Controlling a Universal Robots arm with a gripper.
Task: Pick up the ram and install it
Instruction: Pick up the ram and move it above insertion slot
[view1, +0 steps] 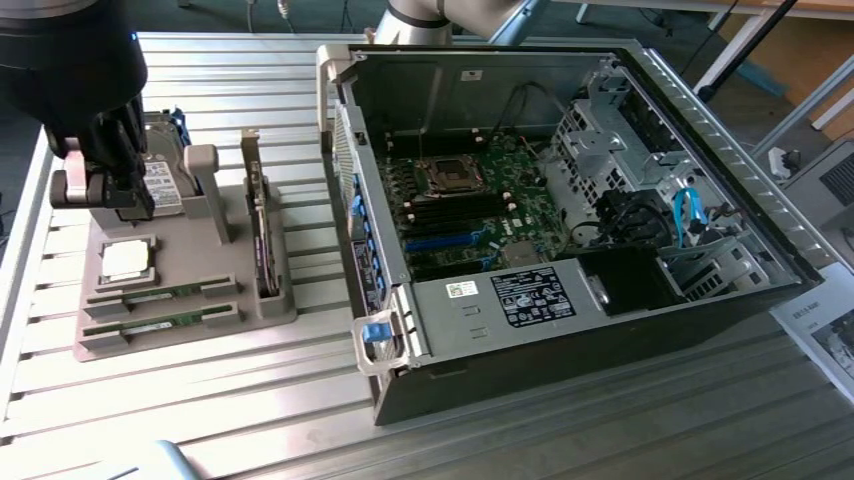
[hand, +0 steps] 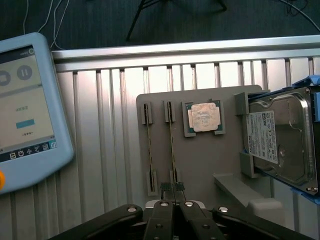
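Green ram (hand: 171, 145) lies in its slot on the grey tray (hand: 200, 165), beside its twin (hand: 149, 145) — not yet lifted. Above the tray the gripper (hand: 173, 192) hovers, jaws together on nothing (pick-up and installation in the open computer case (view1: 414, 100) both outstanding).

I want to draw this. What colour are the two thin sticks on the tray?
The sticks are green; the exterior view shows it best.
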